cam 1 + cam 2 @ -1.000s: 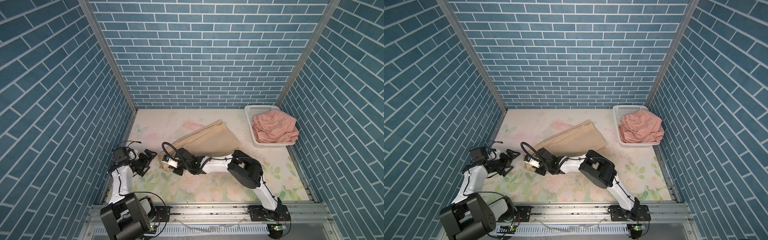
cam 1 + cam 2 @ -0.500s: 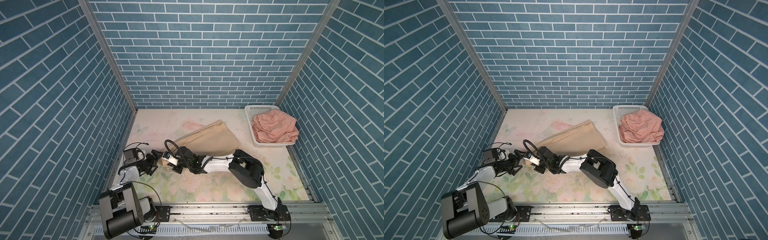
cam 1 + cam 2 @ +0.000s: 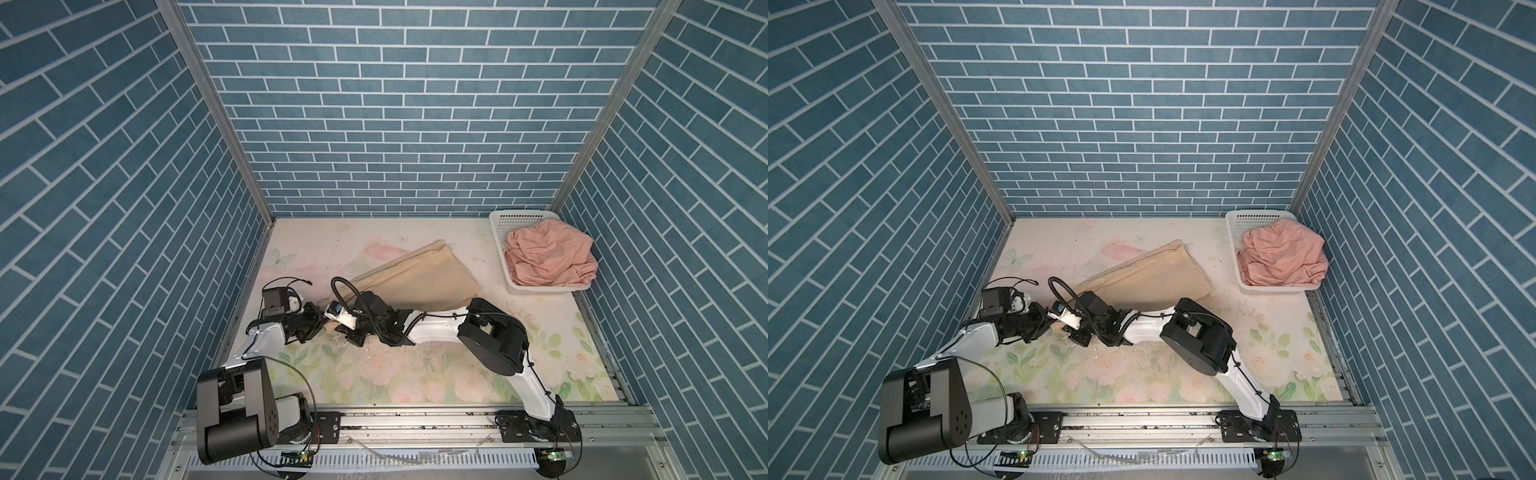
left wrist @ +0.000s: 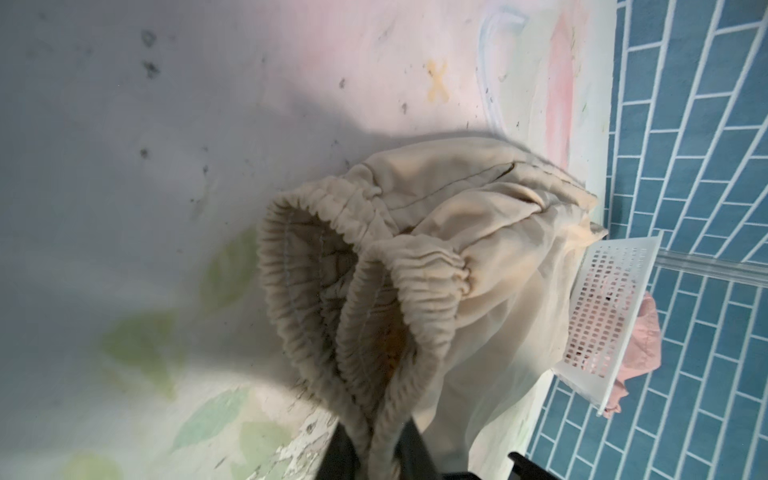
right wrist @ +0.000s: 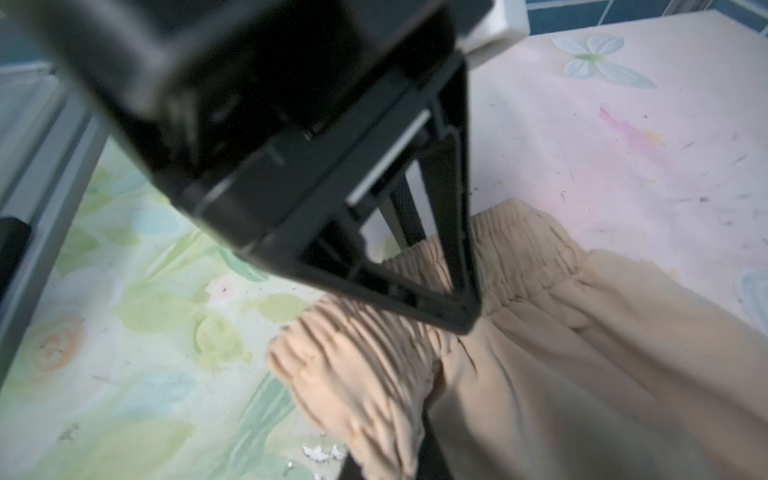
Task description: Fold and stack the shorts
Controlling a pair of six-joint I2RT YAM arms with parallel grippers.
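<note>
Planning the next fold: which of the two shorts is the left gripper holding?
The beige-tan shorts on the table, waistband pinched in the left gripper; the salmon pink shorts lie bunched in the white basket, untouched.

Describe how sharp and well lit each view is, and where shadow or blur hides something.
In both top views, even light and sharp focus on the beige shorts and basket; in the left wrist view, the shorts are sharp but a soft shadow dims the table; in the right wrist view, the left tool looms dark and blurred.
</note>
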